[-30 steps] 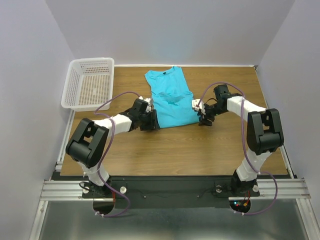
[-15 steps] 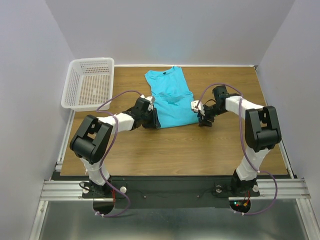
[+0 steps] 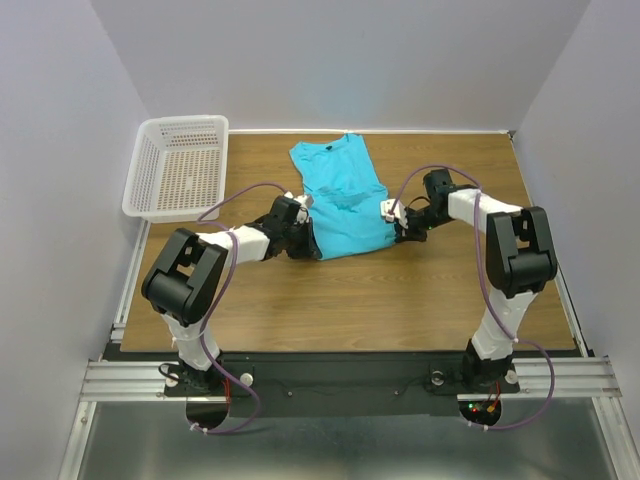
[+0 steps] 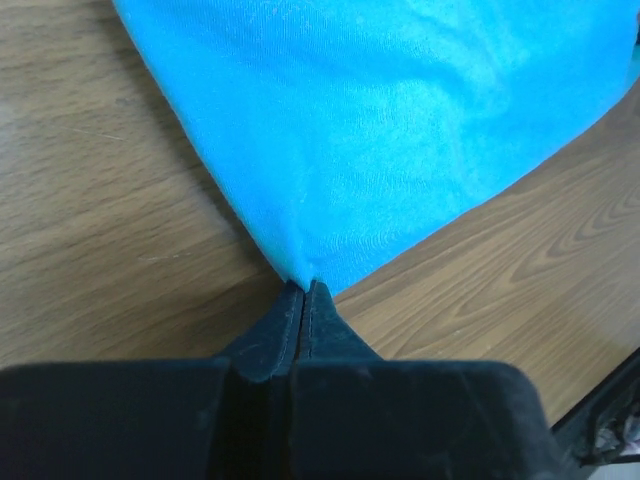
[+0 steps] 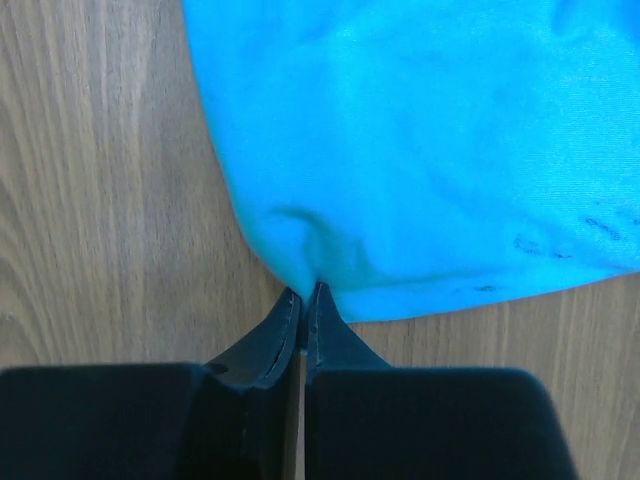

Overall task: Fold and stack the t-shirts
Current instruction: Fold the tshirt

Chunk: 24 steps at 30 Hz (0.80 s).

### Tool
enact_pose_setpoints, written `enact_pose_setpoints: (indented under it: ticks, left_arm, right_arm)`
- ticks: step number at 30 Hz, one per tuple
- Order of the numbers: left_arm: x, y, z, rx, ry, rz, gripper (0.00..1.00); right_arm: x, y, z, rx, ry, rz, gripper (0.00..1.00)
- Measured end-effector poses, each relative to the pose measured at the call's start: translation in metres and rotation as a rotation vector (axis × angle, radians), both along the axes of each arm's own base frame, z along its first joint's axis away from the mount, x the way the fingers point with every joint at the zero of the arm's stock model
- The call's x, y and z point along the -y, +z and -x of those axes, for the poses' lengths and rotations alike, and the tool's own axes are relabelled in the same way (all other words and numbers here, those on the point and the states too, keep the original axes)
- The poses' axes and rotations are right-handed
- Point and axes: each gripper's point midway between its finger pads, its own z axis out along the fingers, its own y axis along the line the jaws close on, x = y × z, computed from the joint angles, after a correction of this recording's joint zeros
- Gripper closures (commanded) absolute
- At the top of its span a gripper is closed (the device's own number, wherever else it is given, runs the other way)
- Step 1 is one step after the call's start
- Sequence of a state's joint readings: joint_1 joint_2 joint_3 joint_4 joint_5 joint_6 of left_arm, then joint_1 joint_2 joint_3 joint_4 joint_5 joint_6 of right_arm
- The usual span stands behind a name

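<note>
jaws closed onto t-shirt [image 3: 340, 205] hem, basket [image 3: 185, 120] overhead only

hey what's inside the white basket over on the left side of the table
Nothing shows inside the white basket: its mesh floor looks bare from above. The thin strip of floor just behind its near wall is screened by the mesh, so that part cannot be checked.

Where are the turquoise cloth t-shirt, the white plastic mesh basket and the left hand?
Turquoise cloth t-shirt [image 3: 340, 200]: top view, middle of cloth.
White plastic mesh basket [image 3: 165, 208]: top view, near wall.
Left hand [image 4: 304, 292]: left wrist view, between its shut fingertips.
</note>
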<state>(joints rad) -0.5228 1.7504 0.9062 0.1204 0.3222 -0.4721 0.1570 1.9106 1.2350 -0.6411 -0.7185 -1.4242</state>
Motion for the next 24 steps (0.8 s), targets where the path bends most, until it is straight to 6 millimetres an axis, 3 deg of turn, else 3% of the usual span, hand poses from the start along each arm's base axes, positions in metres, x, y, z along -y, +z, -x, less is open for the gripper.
enact_pose_setpoints:
  ticks: [5,9,18,24]
  left_arm:
    - [0.000,0.000,0.010,-0.019,-0.019,0.019,1.00]
    - [-0.004,0.012,0.028,-0.031,-0.033,0.042,1.00]
    - [-0.008,0.085,0.063,0.029,-0.061,0.175,1.00]
    - [-0.013,0.124,0.073,0.056,-0.059,0.202,1.00]
  right_arm:
    - [0.005,0.003,0.013,-0.001,-0.014,0.015,1.00]
    - [0.009,0.024,0.038,-0.035,-0.064,0.015,0.99]
    - [0.009,0.105,0.084,-0.019,-0.167,-0.067,0.99]
    - [0.006,0.136,0.093,-0.038,-0.233,-0.117,0.99]
